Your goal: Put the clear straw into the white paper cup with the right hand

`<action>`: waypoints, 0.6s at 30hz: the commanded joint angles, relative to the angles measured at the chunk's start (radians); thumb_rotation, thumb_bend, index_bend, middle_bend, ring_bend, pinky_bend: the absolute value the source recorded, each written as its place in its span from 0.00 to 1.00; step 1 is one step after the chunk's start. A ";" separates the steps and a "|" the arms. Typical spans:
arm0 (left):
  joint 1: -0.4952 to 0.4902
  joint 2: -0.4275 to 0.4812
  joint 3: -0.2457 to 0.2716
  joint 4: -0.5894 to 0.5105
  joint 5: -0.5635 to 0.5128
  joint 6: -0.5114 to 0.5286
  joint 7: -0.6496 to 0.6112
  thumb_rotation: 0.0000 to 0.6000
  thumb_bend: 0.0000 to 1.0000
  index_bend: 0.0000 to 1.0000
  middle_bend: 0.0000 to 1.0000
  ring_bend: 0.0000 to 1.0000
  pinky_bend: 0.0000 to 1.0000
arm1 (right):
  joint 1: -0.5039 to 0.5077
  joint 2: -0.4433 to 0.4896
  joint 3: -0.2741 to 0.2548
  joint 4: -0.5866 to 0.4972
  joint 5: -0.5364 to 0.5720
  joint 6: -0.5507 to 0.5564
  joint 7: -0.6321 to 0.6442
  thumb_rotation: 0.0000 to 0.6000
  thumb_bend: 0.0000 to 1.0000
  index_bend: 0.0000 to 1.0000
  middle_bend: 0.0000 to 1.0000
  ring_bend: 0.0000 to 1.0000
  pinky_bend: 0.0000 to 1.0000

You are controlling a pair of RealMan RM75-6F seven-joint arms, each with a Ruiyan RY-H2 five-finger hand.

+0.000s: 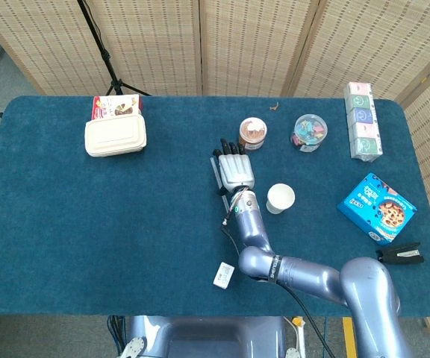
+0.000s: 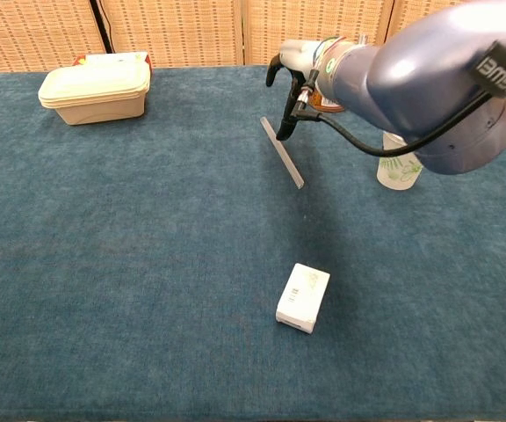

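The clear straw [image 2: 285,156] lies flat on the blue table, slanting from far left to near right. My right hand [image 2: 295,81] hangs over its far end, fingers pointing down and a fingertip [image 2: 281,132] close to or touching the straw. The hand holds nothing. In the head view the right hand [image 1: 234,168] covers part of the straw [image 1: 216,170]. The white paper cup [image 1: 280,198] stands upright to the right of the hand; in the chest view the cup [image 2: 400,170] is partly behind my arm. The left hand is out of sight.
A small white box [image 2: 303,297] lies near the front. A takeout container [image 1: 115,136] sits far left. A brown jar [image 1: 251,133], a clear tub [image 1: 307,132], tissue packs [image 1: 363,121], a blue cookie box [image 1: 376,207] and a black object [image 1: 400,254] are at the back and right.
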 commanded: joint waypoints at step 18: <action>-0.001 0.000 0.003 0.003 0.012 -0.003 -0.007 1.00 0.00 0.00 0.00 0.00 0.00 | -0.032 -0.077 -0.104 0.168 -0.252 -0.052 0.069 1.00 0.00 0.23 0.00 0.00 0.00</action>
